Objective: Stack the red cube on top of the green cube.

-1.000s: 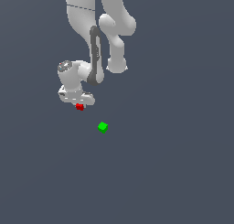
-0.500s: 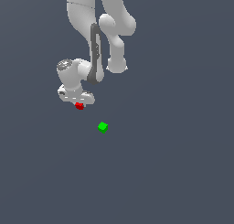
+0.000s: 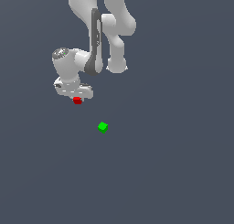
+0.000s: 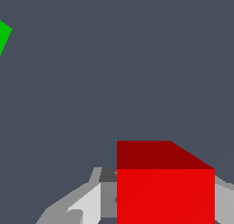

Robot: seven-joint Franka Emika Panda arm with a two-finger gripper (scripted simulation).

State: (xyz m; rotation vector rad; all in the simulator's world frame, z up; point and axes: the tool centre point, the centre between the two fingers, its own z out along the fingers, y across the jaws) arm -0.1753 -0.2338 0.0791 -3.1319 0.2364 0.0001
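Fingers (image 3: 77, 98) pinching red cube (image 3: 77, 100) | green cube (image 3: 103, 126) near, toward exterior view's right, on counter | advice: carry level, centre squarely above green, lower gently before releasing

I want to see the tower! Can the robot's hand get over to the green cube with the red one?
Probably yes. The gripper holds the red cube, and only bare floor lies between it and the green cube, which stands apart and uncovered.

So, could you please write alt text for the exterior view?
A white robot arm's claw holds a small red cube above a plain dark grey floor. A small green cube lies apart, lower and toward the exterior view's right.
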